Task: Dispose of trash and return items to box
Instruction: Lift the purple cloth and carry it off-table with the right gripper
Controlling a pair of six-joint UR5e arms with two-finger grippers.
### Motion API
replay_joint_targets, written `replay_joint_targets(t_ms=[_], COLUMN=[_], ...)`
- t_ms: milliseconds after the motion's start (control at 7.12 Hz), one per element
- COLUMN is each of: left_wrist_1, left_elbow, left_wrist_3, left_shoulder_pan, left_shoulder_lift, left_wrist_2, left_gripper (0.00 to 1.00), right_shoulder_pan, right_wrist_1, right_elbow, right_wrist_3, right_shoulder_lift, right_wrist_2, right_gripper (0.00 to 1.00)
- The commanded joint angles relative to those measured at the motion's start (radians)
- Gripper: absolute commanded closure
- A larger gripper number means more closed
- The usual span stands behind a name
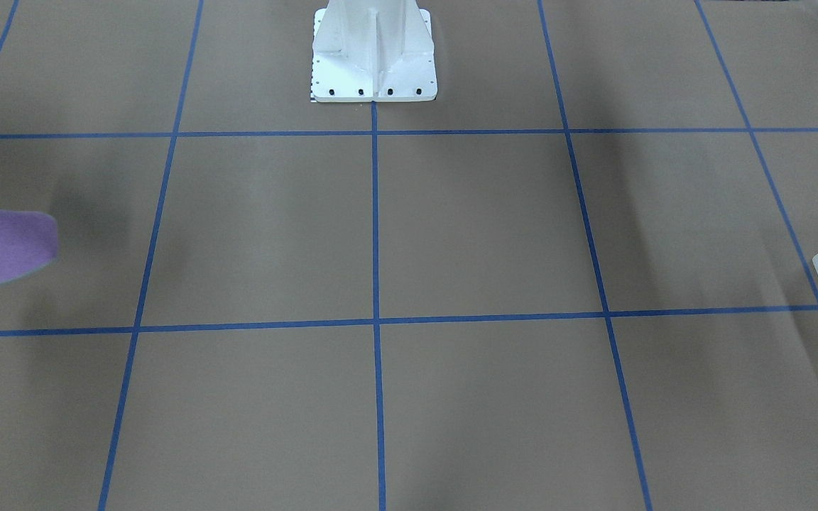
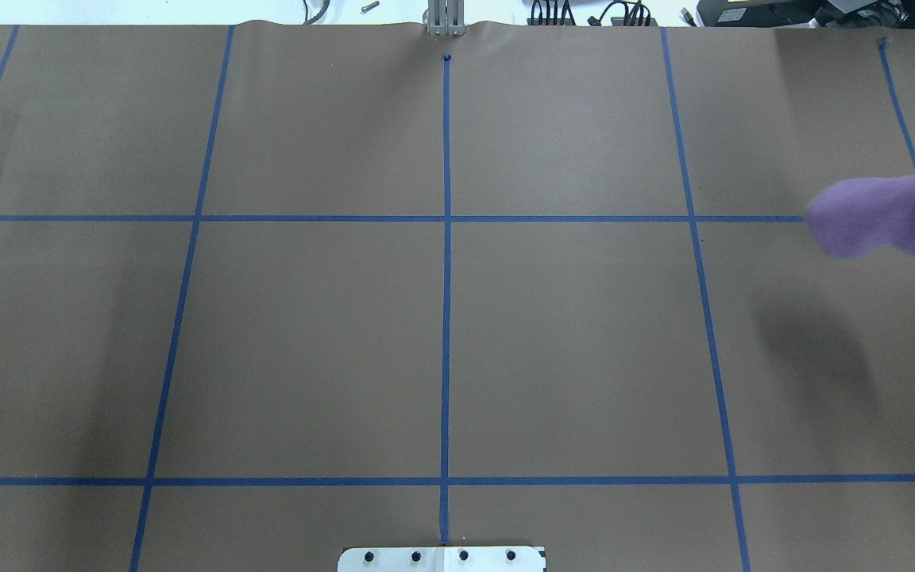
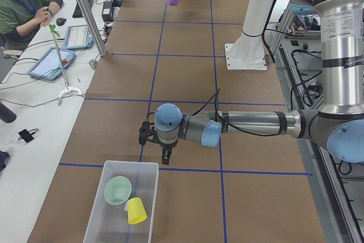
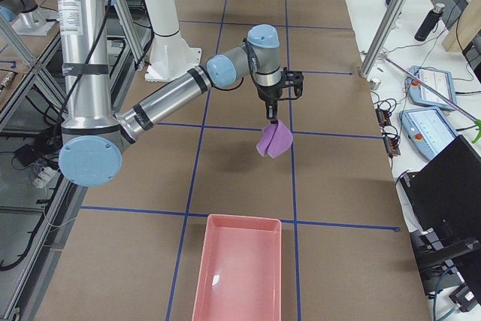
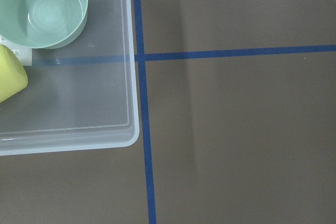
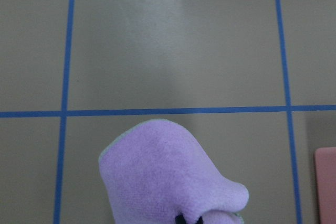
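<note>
Brown paper-covered table: right gripper clamps a purple fleecy cloth aloft, mid-carry I'd say. Left gripper: open and empty. Next likely needs travel to the pink tray, close by, then release.

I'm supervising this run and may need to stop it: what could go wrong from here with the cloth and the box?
The right end effector pinches the purple cloth by a small edge, and the rest hangs free, so it might slip out. The cloth hangs over the table, short of the pink tray. Released now, it would likely miss. The left end effector hovers close to the box wall, and a careless descent could knock it.
</note>
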Motion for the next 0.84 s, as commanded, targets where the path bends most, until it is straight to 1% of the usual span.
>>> replay_joint_targets(t_ms=[0,140,281,421,562,702], left_wrist_1=[-0.001,-0.001,-0.002,-0.002,-0.002,-0.002], left_elbow=[0.002,0.002,0.002,0.002,0.002,0.002], left_wrist_3=[0.0,0.0,0.0,-0.002,-0.002,-0.003], left_shoulder_pan=[0.002,0.002,0.002,0.003,0.003,0.006], left_shoulder_lift=[-0.003,-0.005,-0.006,-0.008,-0.008,-0.01], left_wrist_2=[0.0,0.0,0.0,0.0,0.0,0.0], left_gripper=[0.01,0.02,0.02,0.02,0.01,0.01], right_shoulder_pan=[0.239,0.353,0.48,0.554,0.588,0.611], right_wrist_1=[-0.002,0.0,0.001,0.003,0.005,0.011], right_elbow=[-0.032,-0.1,-0.233,-0.323,-0.363,-0.406], right_wrist_3=[-0.371,-0.584,-0.809,-0.951,-1.006,-1.061], right_shoulder_lift=[-0.16,-0.216,-0.219,-0.212,-0.216,-0.216], right_wrist_2=[0.101,0.119,0.18,0.186,0.172,0.135], right_gripper=[1.0,1.0,1.0,1.0,1.0,1.0])
